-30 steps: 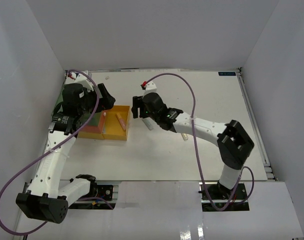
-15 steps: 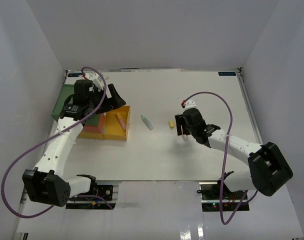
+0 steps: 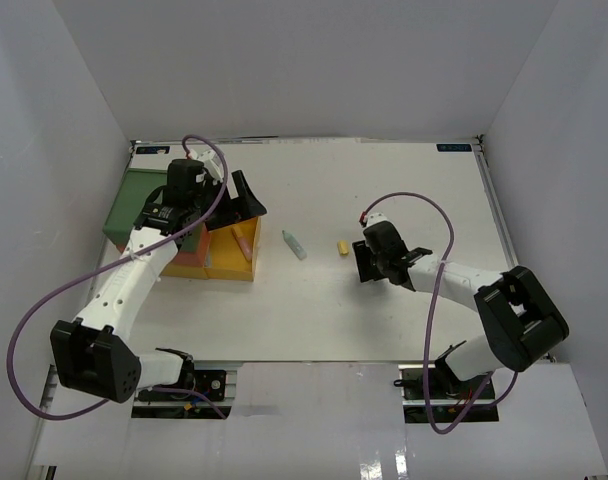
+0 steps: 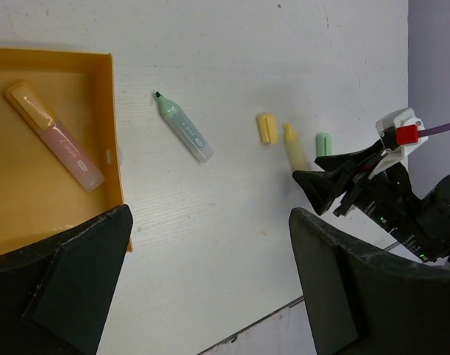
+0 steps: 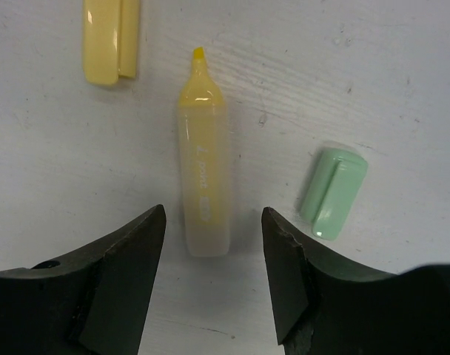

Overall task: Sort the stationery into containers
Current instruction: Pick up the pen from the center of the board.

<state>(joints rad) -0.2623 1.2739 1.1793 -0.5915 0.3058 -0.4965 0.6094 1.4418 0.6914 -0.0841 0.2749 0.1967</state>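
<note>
An uncapped yellow highlighter (image 5: 203, 174) lies on the white table, its yellow cap (image 5: 111, 41) and a green cap (image 5: 333, 192) close by. My right gripper (image 5: 213, 216) is open and low over the highlighter's butt end, with a gap on each side. A teal highlighter (image 3: 294, 244) lies uncapped right of the yellow bin (image 3: 229, 265). Inside that bin lies a pink-orange highlighter (image 4: 55, 137). My left gripper (image 4: 210, 214) hangs wide open above the table beside the bin, holding nothing. The green bin (image 3: 134, 200) and the red bin (image 3: 189, 257) sit at the left.
The yellow cap (image 3: 341, 246) lies just left of my right gripper (image 3: 369, 262). White walls enclose the table on three sides. The purple cables of both arms loop above the surface. My left arm reaches over the bins.
My right gripper swung from beside the yellow bin to the right, came down over the yellow highlighter, and its jaws narrowed. My left gripper moved a little right.
</note>
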